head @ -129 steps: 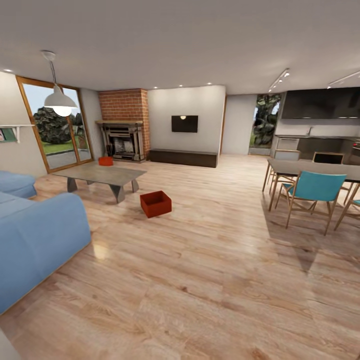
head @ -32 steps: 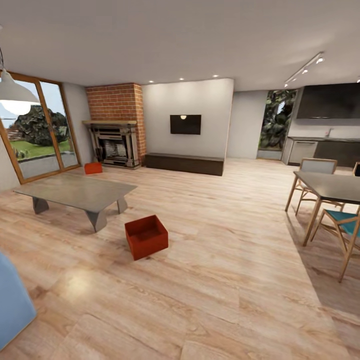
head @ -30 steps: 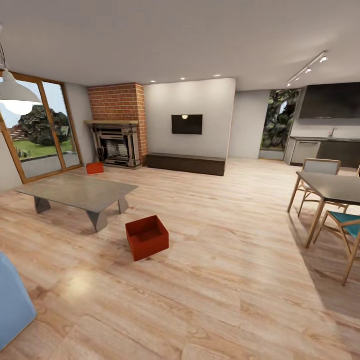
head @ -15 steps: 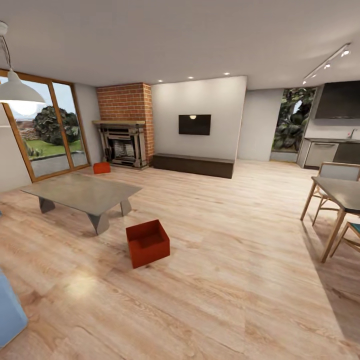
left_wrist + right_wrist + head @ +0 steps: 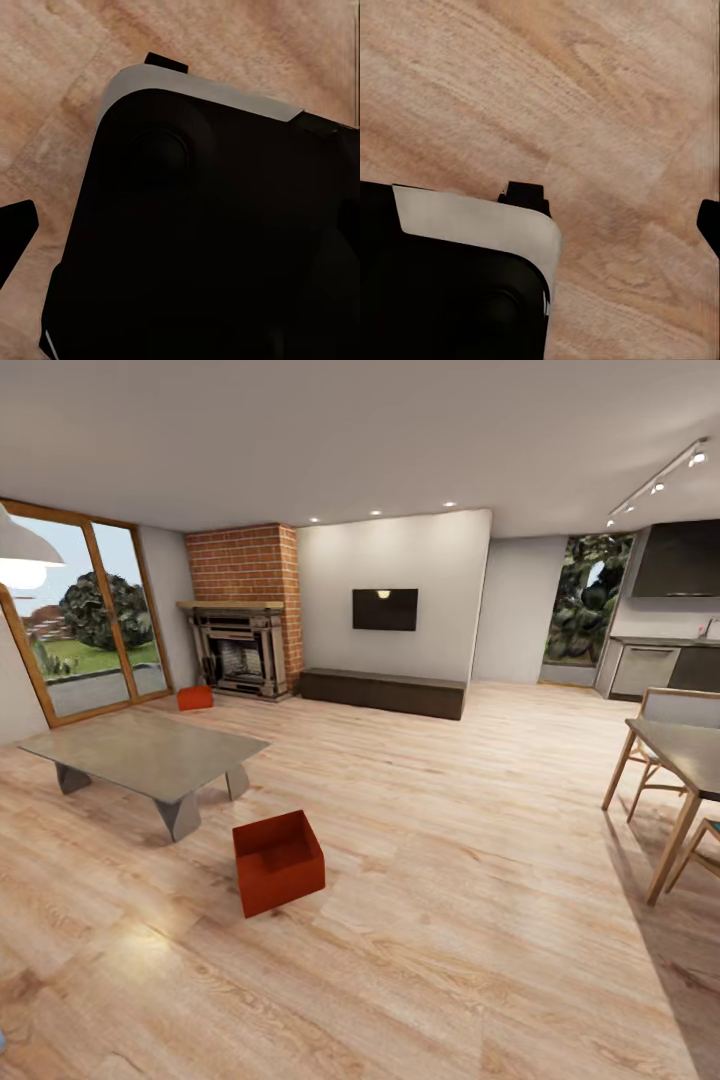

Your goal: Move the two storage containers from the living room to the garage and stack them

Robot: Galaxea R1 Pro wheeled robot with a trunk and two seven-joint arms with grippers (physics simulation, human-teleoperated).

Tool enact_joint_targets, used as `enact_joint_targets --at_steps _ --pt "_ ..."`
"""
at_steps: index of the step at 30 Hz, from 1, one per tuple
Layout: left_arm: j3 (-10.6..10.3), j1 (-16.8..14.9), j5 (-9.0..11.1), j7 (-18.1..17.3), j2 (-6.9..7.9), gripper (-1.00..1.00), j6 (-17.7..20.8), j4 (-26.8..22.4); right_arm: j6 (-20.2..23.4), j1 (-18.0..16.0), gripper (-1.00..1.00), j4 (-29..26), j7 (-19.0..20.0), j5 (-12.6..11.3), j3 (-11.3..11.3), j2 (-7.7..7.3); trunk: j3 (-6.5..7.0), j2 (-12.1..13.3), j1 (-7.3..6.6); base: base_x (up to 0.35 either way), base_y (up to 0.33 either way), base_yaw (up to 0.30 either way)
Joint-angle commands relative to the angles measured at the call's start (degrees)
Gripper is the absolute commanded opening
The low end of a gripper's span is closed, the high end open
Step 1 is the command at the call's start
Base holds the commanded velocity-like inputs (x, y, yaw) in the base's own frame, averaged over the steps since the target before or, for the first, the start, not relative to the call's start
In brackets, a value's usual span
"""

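2 storage containers on the living room wood-plank floor (image 5: 470, 860), none picked up yet.
Near container (image 5: 278, 861) sits just off the low table's (image 5: 140, 755) corner; far container (image 5: 195, 698) is by the brick fireplace (image 5: 240, 630), beyond the table. Your wrist views show dark robot body (image 5: 217, 240) over planks; I can't tell either gripper's state.
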Motion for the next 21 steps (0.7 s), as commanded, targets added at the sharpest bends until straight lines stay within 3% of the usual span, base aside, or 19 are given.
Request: enact_joint_targets --at_steps 1,7,21 --pt "0.1 0.0 0.3 0.0 -0.01 1.00 -0.1 0.0 -0.4 -0.1 1.00 0.2 0.0 0.2 0.3 0.01 -0.06 0.0 0.03 0.297 -0.175 0.000" --pt "0.1 0.0 0.3 0.0 0.13 1.00 -0.1 0.0 -0.4 -0.1 1.00 0.2 0.0 0.2 0.3 0.02 -0.06 0.0 0.03 0.303 -0.139 0.119" --pt "0.1 0.0 0.3 0.0 0.17 1.00 -0.1 0.0 -0.5 -0.1 1.00 0.2 0.0 0.2 0.3 -0.04 -0.06 0.0 0.03 0.313 -0.059 0.255"
